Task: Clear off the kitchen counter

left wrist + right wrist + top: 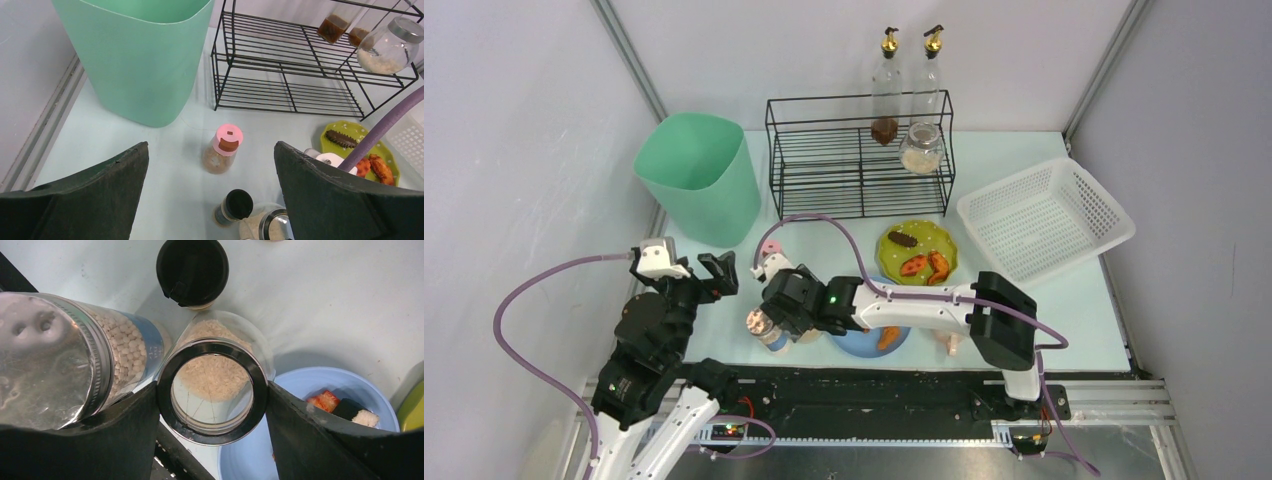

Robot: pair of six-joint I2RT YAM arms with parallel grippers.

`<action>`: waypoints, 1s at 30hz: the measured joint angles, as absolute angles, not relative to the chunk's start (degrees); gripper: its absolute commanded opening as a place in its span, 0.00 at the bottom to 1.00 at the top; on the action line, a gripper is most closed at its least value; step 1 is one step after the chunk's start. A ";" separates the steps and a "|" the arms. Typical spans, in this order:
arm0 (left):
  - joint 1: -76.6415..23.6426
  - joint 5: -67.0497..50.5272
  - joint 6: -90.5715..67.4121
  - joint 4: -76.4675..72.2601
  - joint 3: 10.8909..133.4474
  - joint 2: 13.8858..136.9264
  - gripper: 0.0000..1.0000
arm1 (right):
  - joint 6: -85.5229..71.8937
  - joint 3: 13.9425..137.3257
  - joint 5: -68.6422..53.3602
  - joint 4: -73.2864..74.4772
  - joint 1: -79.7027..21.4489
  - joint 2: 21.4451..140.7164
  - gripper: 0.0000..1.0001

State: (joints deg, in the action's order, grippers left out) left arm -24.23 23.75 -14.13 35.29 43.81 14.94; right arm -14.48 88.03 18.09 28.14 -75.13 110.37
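Note:
On the kitchen counter point(1064, 300), near its front edge, several jars stand bunched together. In the right wrist view my right gripper point(212, 400) is shut on the black-rimmed lid of a glass rice jar point(212, 365), with a finger touching each side. A silver-lidded jar of white beads point(125, 355) stands beside it on the left, and a black-capped spice bottle point(192, 270) stands beyond. From above, the right gripper point(769, 318) covers the rice jar. My left gripper point(211, 146) hangs open above the counter, short of a pink-lidded shaker point(223, 150).
A mint bin point(696, 175) stands at the back left, beside a black wire rack point(859, 160) holding oil bottles point(886, 90) and a jar point(921, 148). A white basket point(1044, 220) sits at the right. A green plate point(916, 250) and a blue bowl point(869, 342) hold food.

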 measured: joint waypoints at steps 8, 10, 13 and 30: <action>-24.23 23.75 -14.13 35.29 43.81 14.94 0.98 | -14.41 87.99 20.27 28.18 -75.26 110.10 0.17; -24.23 23.77 -14.15 35.31 43.81 14.94 0.98 | -14.31 87.96 20.80 28.21 -75.26 109.58 0.16; -24.23 23.75 -14.13 35.29 43.79 14.94 0.98 | -13.50 87.99 21.78 28.36 -75.22 107.77 0.14; -24.23 23.38 -14.13 35.29 43.79 14.96 0.98 | -7.99 94.56 21.98 29.34 -59.05 95.35 0.14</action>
